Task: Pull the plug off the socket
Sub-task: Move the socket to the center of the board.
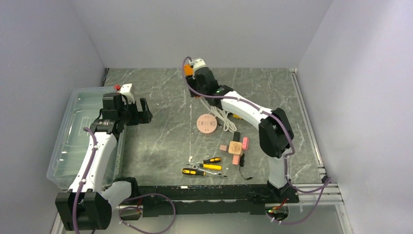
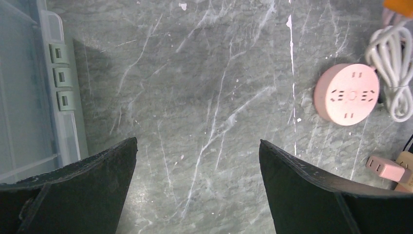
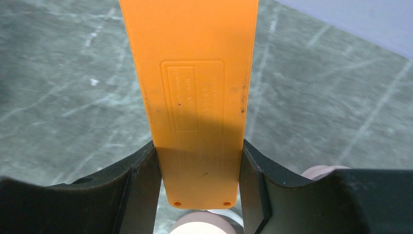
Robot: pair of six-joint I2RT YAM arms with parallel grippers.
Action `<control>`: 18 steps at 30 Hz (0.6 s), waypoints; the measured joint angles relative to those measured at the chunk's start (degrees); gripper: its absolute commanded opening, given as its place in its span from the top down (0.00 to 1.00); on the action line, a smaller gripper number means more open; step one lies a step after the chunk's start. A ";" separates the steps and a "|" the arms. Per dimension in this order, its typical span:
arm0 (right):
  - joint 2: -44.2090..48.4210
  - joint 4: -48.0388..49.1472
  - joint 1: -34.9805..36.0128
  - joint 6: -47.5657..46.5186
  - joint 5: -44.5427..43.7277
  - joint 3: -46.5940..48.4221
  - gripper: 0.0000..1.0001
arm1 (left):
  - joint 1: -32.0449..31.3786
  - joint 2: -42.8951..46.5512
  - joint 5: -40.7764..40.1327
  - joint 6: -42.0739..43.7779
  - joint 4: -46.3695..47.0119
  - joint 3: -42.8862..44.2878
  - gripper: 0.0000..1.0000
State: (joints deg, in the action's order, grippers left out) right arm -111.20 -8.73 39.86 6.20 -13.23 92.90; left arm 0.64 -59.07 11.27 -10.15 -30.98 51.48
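The right gripper (image 3: 197,168) is clamped on a flat, smooth orange plastic socket strip (image 3: 192,87) at the far side of the veined grey table (image 2: 204,73); its plug side is hidden. The left gripper (image 2: 198,144) gapes wide, holding nothing, beside one clear plastic bin (image 2: 29,97), contents unclear. One round pink socket (image 2: 347,94) sits just beside a coiled white cable (image 2: 397,73). Two yellow-and-black screwdrivers (image 1: 213,166) lie nearer the arms.

Clear plastic bin (image 1: 63,141) left; yellow screwdrivers (image 1: 207,166) front.
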 measured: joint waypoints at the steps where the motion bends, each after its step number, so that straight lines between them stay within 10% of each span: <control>1: -1.01 0.20 0.87 0.15 0.02 1.09 0.82 | 0.00 -0.02 0.09 0.00 0.00 0.00 0.01; 4: -3.78 0.59 3.37 1.05 0.11 4.07 0.71 | 0.00 -0.02 0.52 -0.02 0.00 0.02 0.01; 11: -6.01 0.61 6.32 3.87 1.99 6.47 0.06 | 0.00 -0.42 1.11 -0.09 0.02 0.09 0.01; 18: 1.88 -1.29 5.22 4.61 2.27 2.23 0.00 | 0.00 -0.87 1.70 -0.09 0.17 0.09 0.01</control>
State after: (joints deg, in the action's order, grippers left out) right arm -109.32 -10.02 45.08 10.81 -10.96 95.13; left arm 0.64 -59.94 12.97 -10.24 -30.81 51.57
